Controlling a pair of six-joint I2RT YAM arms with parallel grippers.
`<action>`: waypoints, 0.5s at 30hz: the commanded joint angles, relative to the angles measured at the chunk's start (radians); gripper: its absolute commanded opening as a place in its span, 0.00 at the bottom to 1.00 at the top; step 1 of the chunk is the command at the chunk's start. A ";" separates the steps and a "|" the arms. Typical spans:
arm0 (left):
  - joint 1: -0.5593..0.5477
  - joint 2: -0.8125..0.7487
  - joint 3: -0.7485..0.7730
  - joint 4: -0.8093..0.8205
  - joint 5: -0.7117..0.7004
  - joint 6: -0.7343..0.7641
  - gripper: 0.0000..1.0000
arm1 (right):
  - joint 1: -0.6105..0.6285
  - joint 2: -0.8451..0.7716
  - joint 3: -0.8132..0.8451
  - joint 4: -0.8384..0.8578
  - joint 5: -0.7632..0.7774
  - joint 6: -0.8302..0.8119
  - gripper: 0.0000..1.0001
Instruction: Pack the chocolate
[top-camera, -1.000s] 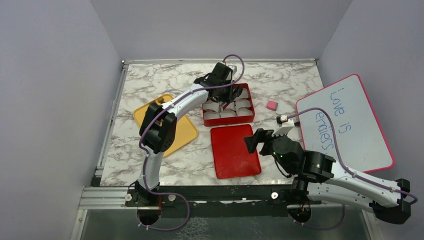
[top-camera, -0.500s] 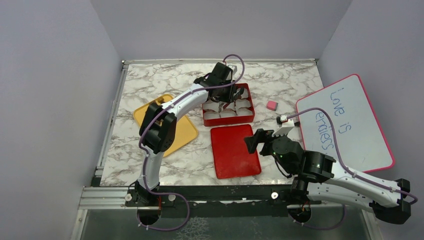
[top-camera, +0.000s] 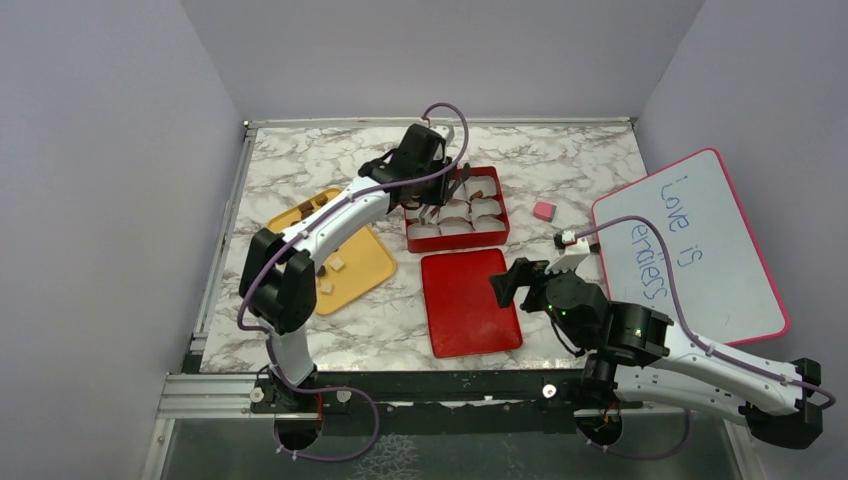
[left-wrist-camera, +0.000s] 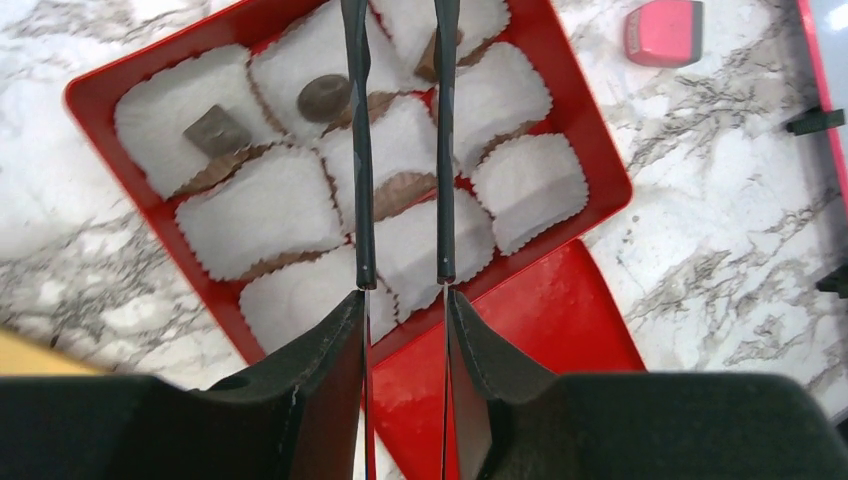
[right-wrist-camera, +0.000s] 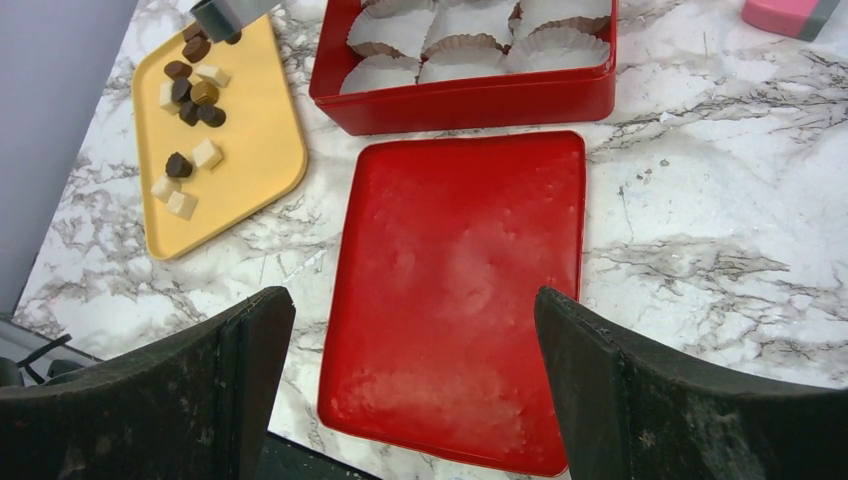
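Most of the chocolate (right-wrist-camera: 195, 95) sits on the yellow tray (right-wrist-camera: 262, 150) at the left of the table (top-camera: 560, 160). It's a loose cluster of dark rounds and pale cubes toward the tray's far end, with a few strays nearer the middle.

Three pieces are in the red box (left-wrist-camera: 595, 150). A dark round (left-wrist-camera: 323, 97) rests in one paper cup and a brown square (left-wrist-camera: 215, 131) in the corner cup beside it. A third piece (left-wrist-camera: 428, 55) peeks out right against a finger. The other cups (left-wrist-camera: 530, 185) show white paper.

The left gripper (left-wrist-camera: 398, 30) hangs over the left part of that box. Its thin fingers (left-wrist-camera: 357, 150) run parallel with a narrow gap, and nothing is pinched where they show. The very tips run off the top of the wrist view.

Just in front of the box, the red lid (right-wrist-camera: 460, 300) lies flat on the marble. The right gripper (right-wrist-camera: 408, 300) is above the lid's right edge, fingers (right-wrist-camera: 250, 380) spread wide and holding nothing.

Right of the box and apart from it is the pink block (left-wrist-camera: 662, 30). Beyond it, a whiteboard (top-camera: 700, 250) with handwriting lies at the table's right edge.
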 joint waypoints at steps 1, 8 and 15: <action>0.030 -0.114 -0.109 -0.021 -0.087 -0.035 0.34 | -0.003 -0.001 0.004 0.003 0.030 0.002 0.95; 0.088 -0.287 -0.308 -0.045 -0.143 -0.034 0.34 | -0.003 0.012 0.005 0.012 0.031 -0.008 0.95; 0.186 -0.459 -0.474 -0.090 -0.187 -0.050 0.34 | -0.003 0.035 0.002 0.034 0.021 -0.015 0.95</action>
